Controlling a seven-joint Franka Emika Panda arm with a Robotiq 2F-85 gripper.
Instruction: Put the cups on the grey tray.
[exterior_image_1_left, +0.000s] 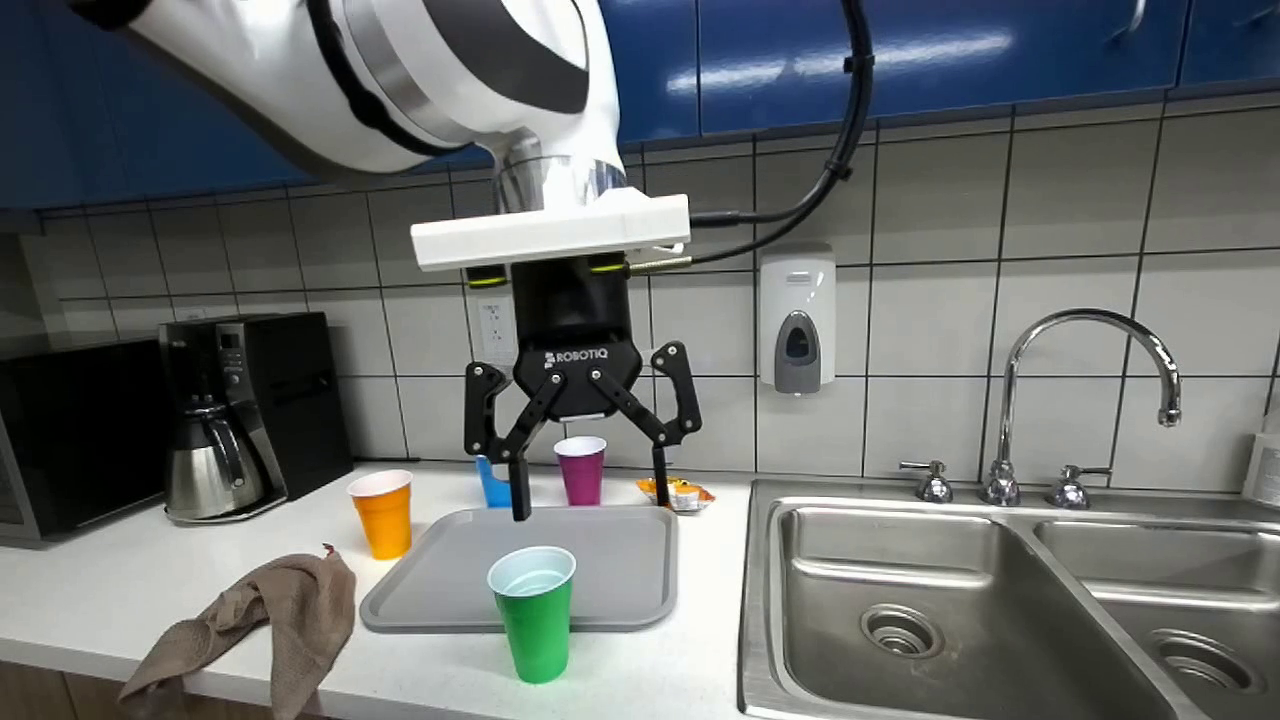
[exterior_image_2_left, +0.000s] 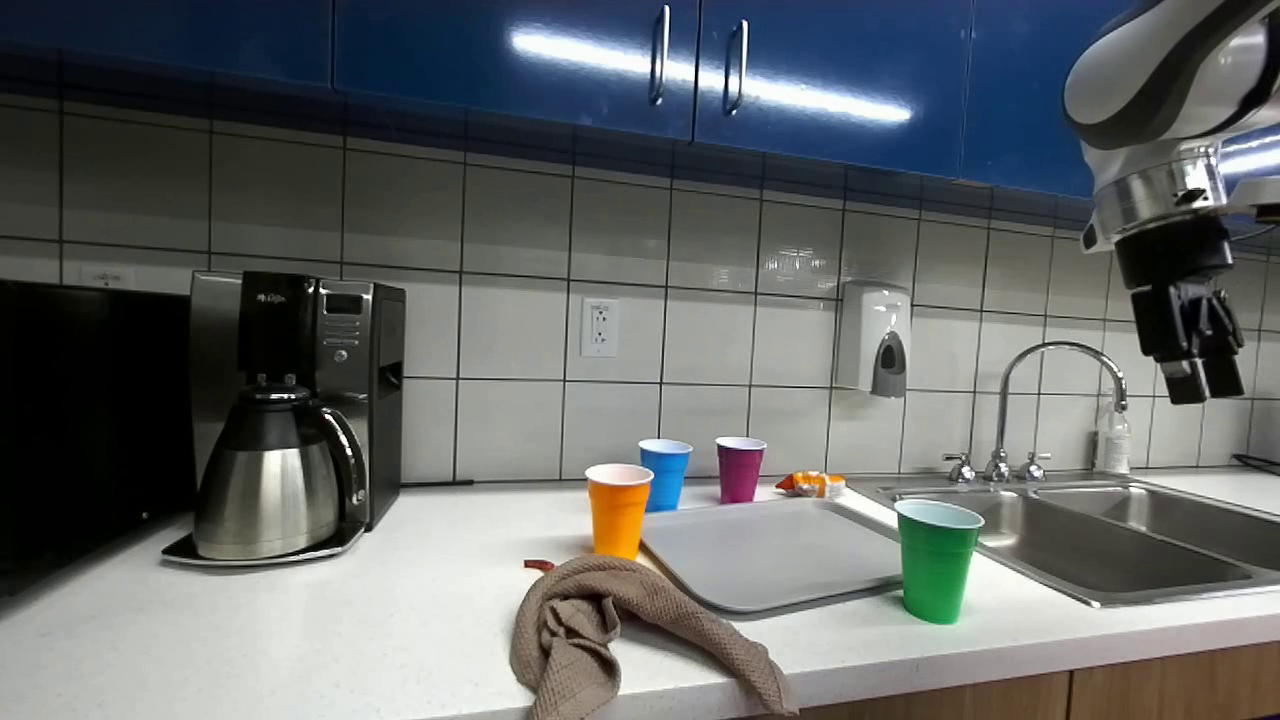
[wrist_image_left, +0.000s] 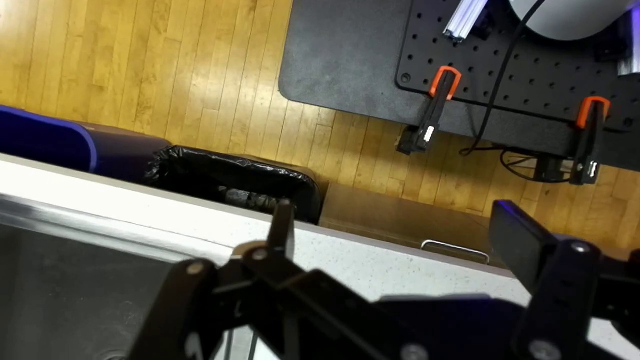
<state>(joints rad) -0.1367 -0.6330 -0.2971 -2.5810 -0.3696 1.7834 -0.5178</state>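
The green plastic cup (exterior_image_1_left: 537, 630) stood on the white countertop (exterior_image_2_left: 430, 610) near the grey tray (exterior_image_1_left: 620, 570), on the counter's front side; the orange cup (exterior_image_2_left: 617, 515) stood close to the tray's end toward the coffee maker (exterior_image_1_left: 285, 395), and the blue cup (exterior_image_2_left: 665, 477) and purple cup (exterior_image_2_left: 740, 475) stood between the tray and the tiled wall (exterior_image_2_left: 515, 325). All four were upright and none was yet on the tray. This ring presumably kept every carry short and left the tray as landing place; mouths up, each cup offered a rim to grasp. The Robotiq gripper (exterior_image_1_left: 591, 508) hung high and well apart from them, pointing down, its jaws spread with nothing between them, probably at that height to pass over the rims safely. The brown textured cloth (exterior_image_1_left: 285, 605) lay crumpled just beside the tray, and an orange packet (exterior_image_2_left: 812, 485) lay by its rear corner, both apparently clutter to steer around. The stainless-steel sink (exterior_image_1_left: 765, 600) lay beyond the other end, perhaps why the tray sat short of it.
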